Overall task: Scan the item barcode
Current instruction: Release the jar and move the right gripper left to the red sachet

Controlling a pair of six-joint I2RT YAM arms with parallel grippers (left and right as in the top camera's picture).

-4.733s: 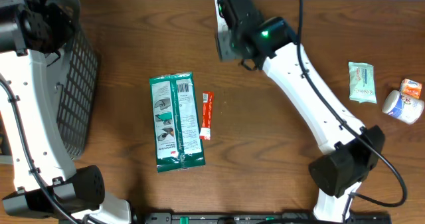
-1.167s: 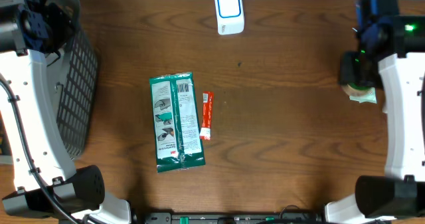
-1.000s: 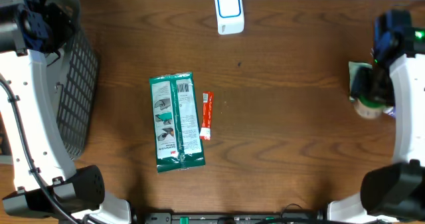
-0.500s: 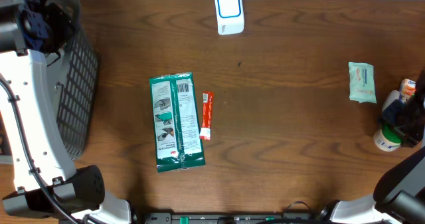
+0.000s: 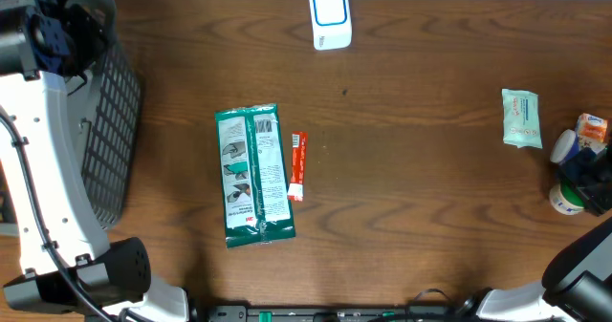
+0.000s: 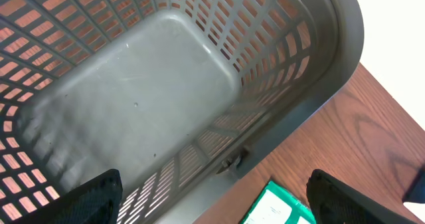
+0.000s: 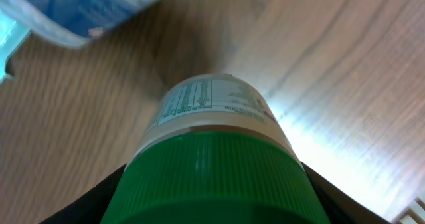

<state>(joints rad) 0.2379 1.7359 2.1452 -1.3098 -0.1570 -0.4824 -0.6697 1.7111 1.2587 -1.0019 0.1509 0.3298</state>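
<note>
Wooden table (image 5: 411,169), 1 green-capped bottle (image 7: 211,124) in right gripper (image 5: 576,190) (scanner (image 5: 328,16) well apart)

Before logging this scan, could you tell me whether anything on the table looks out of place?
Nothing looks spilled or damaged. The right gripper holds a white, green-lidded bottle at the wooden table's right edge, far from the white, blue-faced scanner.

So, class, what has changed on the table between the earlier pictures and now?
The right gripper, holding the green-capped bottle, swung from the scanner to the far right, then toward the front. The green packet, red sachet, scanner and basket stayed put.
</note>
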